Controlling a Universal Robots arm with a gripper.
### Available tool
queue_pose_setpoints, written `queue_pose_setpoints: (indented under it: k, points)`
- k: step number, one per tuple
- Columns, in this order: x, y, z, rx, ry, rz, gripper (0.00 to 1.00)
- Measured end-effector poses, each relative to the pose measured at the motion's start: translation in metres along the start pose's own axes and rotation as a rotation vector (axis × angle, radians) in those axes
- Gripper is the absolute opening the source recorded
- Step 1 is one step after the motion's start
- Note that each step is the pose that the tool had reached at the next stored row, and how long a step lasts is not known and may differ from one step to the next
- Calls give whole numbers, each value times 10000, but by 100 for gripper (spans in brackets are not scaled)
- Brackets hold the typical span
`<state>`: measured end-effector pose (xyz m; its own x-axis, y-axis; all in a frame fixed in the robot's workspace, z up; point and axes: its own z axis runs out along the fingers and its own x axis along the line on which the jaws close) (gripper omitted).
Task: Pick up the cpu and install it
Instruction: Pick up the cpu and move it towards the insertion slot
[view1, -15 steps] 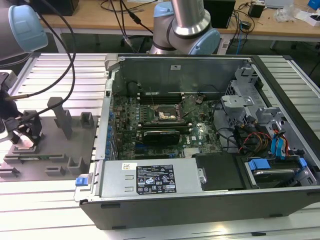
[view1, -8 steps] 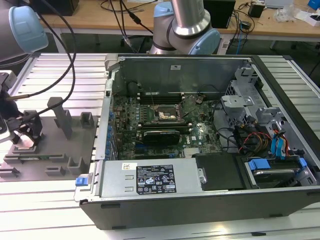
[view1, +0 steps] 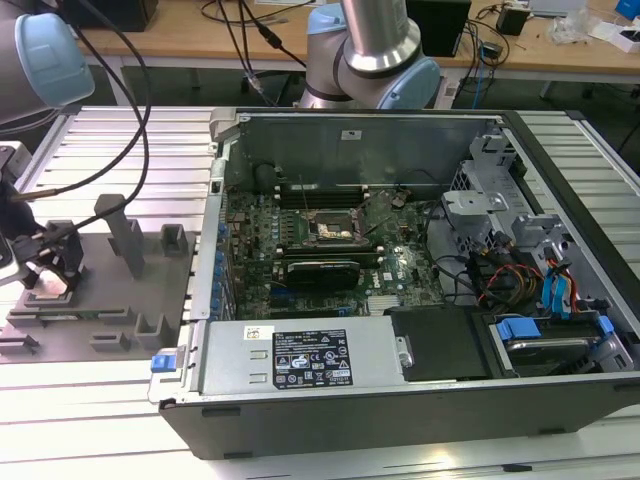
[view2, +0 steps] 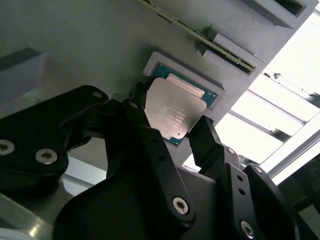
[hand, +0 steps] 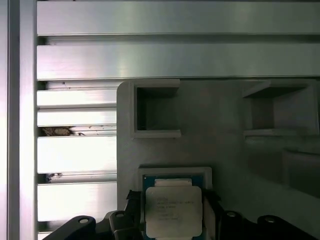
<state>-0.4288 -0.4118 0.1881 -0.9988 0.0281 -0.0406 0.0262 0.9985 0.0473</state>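
Grips cpu (hand: 173, 212) w/ gripper (view2: 172, 115): fingers (view2: 207, 140) pressed on two opposite edges, so reads as clamped, not apart. Keeps chip low in pocket (hand: 175, 171) of grey tray (view1: 110, 290); not lifted clear, as far as can tell. Puts pick step approx midway; carry + install not done. Farther off, past tray on exterior view's right: open computer case (view1: 400, 410), socket (view1: 330, 228) w/o cpu seated.
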Motion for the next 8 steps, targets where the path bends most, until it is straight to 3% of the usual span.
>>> queue_pose_setpoints:
  k: [8]
  points:
    - [0,0,6,0,0,-6,60]
